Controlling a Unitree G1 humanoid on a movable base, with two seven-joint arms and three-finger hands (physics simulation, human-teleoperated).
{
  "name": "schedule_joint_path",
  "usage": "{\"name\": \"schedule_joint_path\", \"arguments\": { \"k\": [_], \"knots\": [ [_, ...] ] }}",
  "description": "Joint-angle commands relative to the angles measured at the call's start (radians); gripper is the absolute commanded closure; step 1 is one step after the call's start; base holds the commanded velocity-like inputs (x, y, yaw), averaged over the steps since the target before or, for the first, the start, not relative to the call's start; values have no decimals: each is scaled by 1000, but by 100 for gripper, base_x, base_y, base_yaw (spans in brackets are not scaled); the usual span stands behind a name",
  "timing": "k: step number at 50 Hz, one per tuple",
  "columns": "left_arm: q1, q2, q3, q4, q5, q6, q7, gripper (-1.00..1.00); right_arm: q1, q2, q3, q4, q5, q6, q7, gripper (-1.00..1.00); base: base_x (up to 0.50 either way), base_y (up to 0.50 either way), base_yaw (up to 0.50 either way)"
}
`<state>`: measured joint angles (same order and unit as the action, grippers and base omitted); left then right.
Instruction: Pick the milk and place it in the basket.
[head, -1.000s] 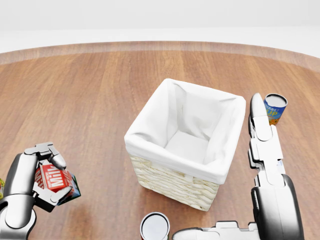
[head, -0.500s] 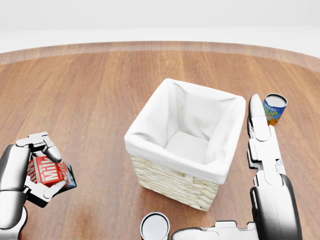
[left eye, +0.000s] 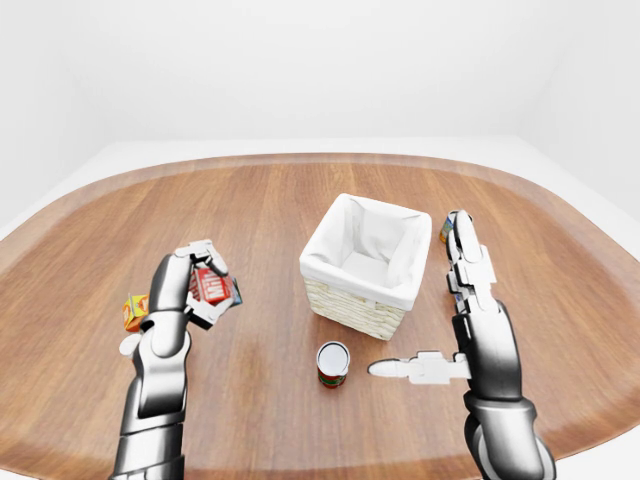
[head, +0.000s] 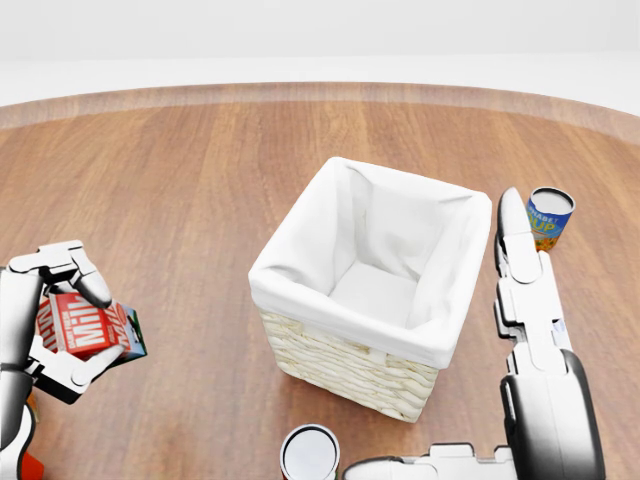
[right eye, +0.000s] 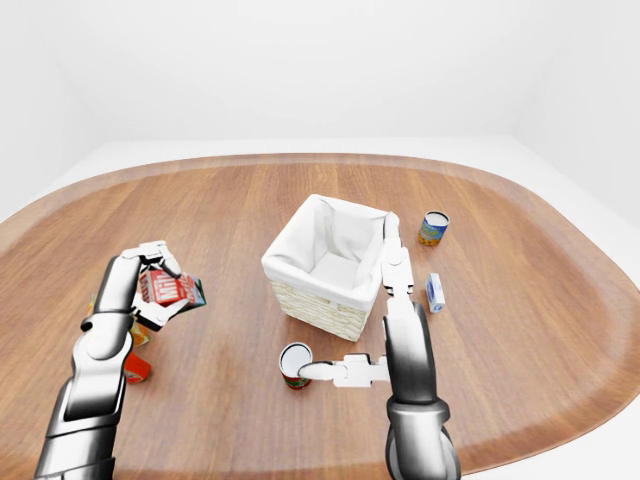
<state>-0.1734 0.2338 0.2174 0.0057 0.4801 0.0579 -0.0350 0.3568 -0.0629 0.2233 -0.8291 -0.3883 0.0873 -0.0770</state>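
The milk (head: 83, 333) is a red carton with white lettering, tilted and held off the wooden table at the left edge of the head view. My left hand (head: 92, 322) is shut on it, with fingers (head: 75, 268) over its top and beneath it. The basket (head: 345, 368) is pale wicker with a white cloth liner, empty inside, and stands at the middle, well to the right of the milk. My right hand (head: 520, 270) lies flat and open beside the basket's right wall, fingers straight and thumb (head: 400, 466) pointing left, holding nothing.
A blue can (head: 549, 217) stands just beyond my right fingertips. A can with a white top (head: 310, 453) sits below the basket. A small blue and white carton (right eye: 435, 292) lies right of the basket. An orange box (left eye: 134, 312) and a red item (right eye: 135, 368) rest near my left arm.
My left hand has carried the milk leftward and a little upward in the head view, turning the carton. The right arm, basket and cans have stayed still.
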Motion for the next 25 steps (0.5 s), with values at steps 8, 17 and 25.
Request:
{"name": "schedule_joint_path", "arguments": {
  "k": [8,17,25],
  "knots": [
    [-53,4,-3,-128,8,29,-109,100,-2,-1,1,-2,2,0,1,-100,0,0,0],
    [-77,2,-18,-186,28,29,-135,100,-2,-1,-2,-2,4,0,2,-100,0,0,0],
    [-121,11,-21,-242,47,29,-170,100,-2,0,-1,4,4,0,2,-100,0,0,0]
  ]
}}
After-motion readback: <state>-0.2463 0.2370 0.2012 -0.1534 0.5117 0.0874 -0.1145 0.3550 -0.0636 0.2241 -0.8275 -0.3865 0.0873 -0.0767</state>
